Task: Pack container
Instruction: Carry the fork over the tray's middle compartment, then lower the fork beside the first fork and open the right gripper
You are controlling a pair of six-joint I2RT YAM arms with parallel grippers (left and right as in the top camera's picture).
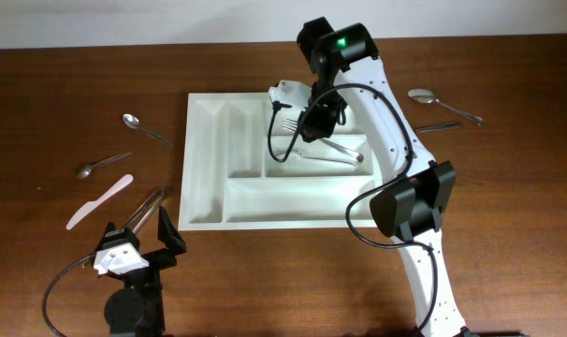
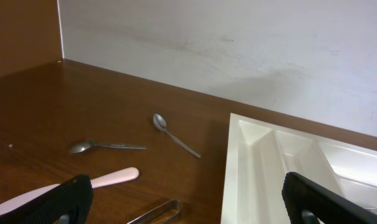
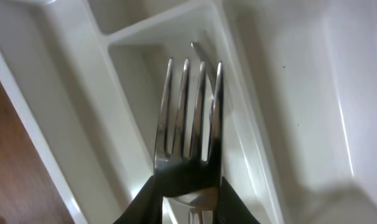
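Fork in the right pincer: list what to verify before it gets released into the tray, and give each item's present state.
1. Grip: the right pincer is shut on the fork just below the tines. Ok.
2. Position: the fork hangs over the container, inside its rim. Ok.
3. Landing spot: a metal utensil lies in a compartment near the fork. Whether it is under the tines: cannot tell.
4. Fork's height above the compartment floor: cannot tell.
5. Left pincer: open, empty, off the container's front left corner. Ok.
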